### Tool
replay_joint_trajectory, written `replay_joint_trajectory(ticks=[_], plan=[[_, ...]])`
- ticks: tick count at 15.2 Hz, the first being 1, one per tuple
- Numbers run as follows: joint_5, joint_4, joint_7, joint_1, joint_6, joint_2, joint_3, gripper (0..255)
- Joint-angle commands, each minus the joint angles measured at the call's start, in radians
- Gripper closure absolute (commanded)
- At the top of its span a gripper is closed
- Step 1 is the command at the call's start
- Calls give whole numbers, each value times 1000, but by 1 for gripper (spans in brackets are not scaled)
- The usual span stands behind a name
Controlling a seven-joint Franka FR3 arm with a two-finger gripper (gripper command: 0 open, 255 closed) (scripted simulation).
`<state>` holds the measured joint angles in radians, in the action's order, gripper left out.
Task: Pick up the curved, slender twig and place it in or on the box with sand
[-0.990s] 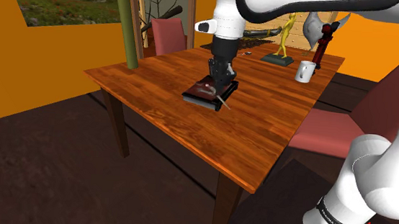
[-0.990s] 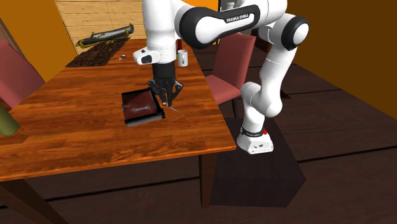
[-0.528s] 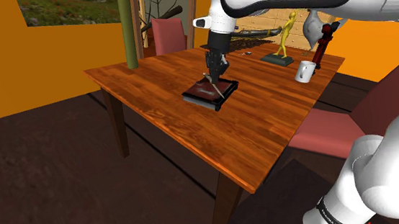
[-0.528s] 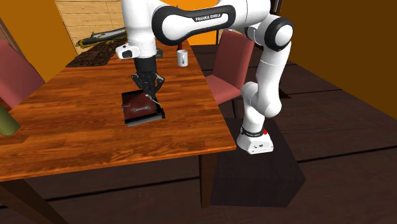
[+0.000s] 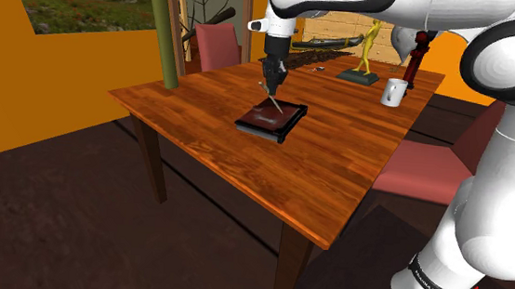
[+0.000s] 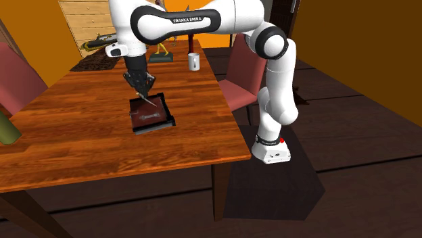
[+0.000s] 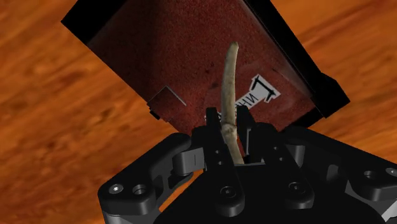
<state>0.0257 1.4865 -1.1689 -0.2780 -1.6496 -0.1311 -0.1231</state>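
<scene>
Shoulder view places the all-black two-finger gripper just above frame centre, jaws pinching the pale, curved, slender twig over the shallow black box of red-brown sand, so it should lower gently and release only near the sand.

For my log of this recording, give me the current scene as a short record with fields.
claw: shut on the twig, poised over the box
twig: pale, curved, slender; free end points down at the box
box: dark, shallow, reddish-brown fill; lies flat on the table
table: brown wood planks
mug: white, upright, near the table's far end, apart from the box
stage: twig carried over the box, not yet released; whether its tip touches the fill cannot be told
</scene>
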Motion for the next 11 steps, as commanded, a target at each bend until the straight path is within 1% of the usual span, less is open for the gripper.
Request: replay_joint_trajectory(ticks=[1,11], plan=[[7,-61,-29,18,19,-44,-12,255],[5,103,-29,15,-124,-23,-10,255]])
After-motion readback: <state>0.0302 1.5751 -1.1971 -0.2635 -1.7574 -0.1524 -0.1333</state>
